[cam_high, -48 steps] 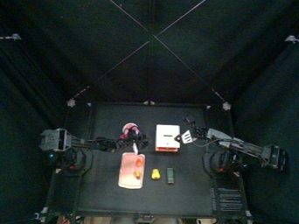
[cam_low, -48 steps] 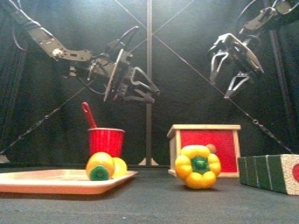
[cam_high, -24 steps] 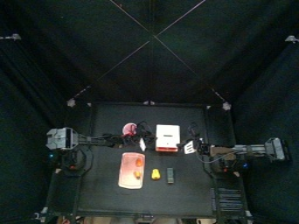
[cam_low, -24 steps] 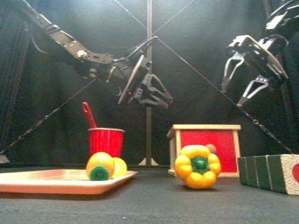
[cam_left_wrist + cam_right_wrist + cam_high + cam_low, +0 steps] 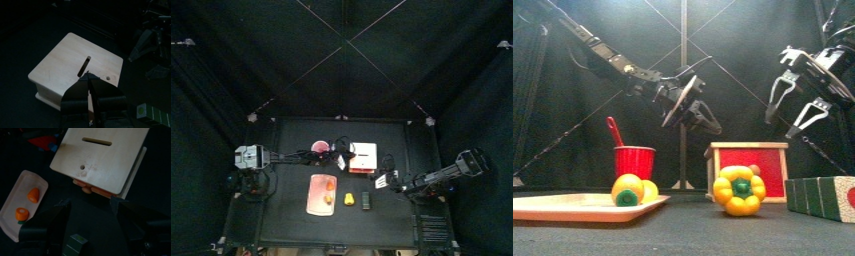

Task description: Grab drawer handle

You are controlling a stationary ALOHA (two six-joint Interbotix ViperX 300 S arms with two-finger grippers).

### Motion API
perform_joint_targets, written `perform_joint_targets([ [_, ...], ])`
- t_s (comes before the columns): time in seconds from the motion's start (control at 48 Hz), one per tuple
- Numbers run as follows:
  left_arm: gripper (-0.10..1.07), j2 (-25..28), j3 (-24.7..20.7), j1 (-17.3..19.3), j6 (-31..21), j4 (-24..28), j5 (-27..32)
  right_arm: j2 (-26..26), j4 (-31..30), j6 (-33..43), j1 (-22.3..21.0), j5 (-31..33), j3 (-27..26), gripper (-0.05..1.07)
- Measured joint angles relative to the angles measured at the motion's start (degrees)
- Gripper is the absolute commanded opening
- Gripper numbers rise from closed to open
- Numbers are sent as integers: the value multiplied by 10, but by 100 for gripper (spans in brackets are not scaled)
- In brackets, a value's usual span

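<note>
Looking down, I see the small reddish-orange drawer handle at the middle of the front of the pale wooden box, with my right gripper just beside it, jaws spread wide and empty. My left gripper hangs above the box, jaws shut, holding nothing. I count one long pink tray, one red cup, one yellow pepper.
</note>
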Motion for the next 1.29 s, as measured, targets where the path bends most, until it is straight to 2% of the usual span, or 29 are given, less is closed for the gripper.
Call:
perform_joint_targets([
  [0.271,27,40,-30,14,-2,0,41,68,-4,14,3,6,-16,94],
  [0.521,27,53,-44,22,-2,-2,71,109,-3,14,-5,0,-33,93],
  [0.75,27,52,-45,24,-2,-2,74,134,2,13,-19,-11,-53,93],
  [1.292,27,54,-45,24,-2,-2,75,243,18,2,-75,-12,-130,93],
])
